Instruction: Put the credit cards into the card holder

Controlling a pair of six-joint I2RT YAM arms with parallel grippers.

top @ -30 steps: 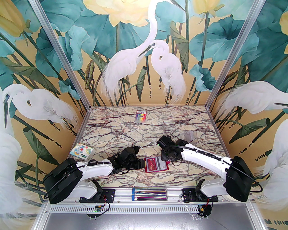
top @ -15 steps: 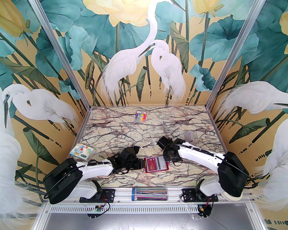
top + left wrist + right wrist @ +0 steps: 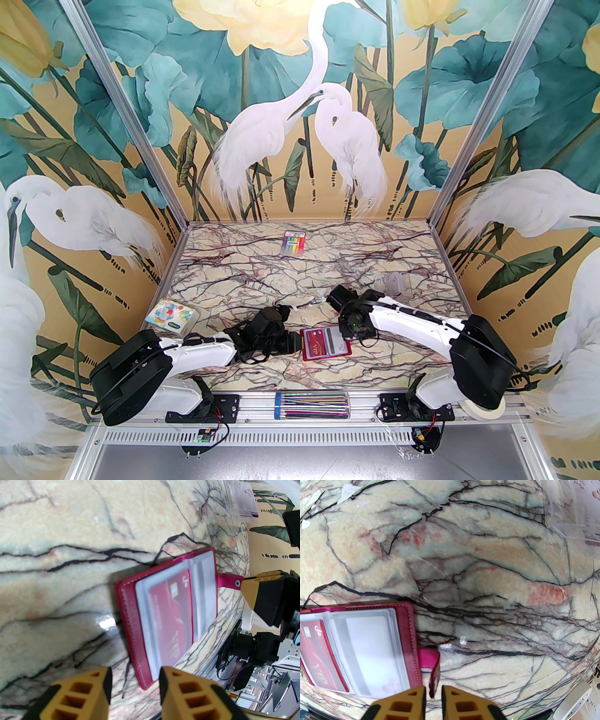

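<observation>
The card holder (image 3: 326, 344) lies open on the marble near the front, dark red with clear sleeves. A red card (image 3: 321, 658) fills its left sleeve and a pale grey credit card (image 3: 368, 651) its right sleeve. My left gripper (image 3: 135, 671) is open at the holder's left edge (image 3: 131, 630), whose corner lies between the fingertips. My right gripper (image 3: 434, 689) sits at the holder's right side, jaws nearly together on the pink snap tab (image 3: 433, 667), which curls up between them. In the top view the right wrist (image 3: 356, 323) covers that tab.
A small clear plastic box (image 3: 393, 283) with a pale card inside stands behind the right arm. A rainbow-striped pack (image 3: 293, 243) lies at the back, a colourful white square (image 3: 169, 316) at the left. A clear tube of pens (image 3: 311, 405) and a tape roll (image 3: 574, 705) sit at the front.
The right gripper's jaws have closed in around the snap tab, and the right arm's elbow has swung a little to the left. The left arm and the card holder have stayed put.
</observation>
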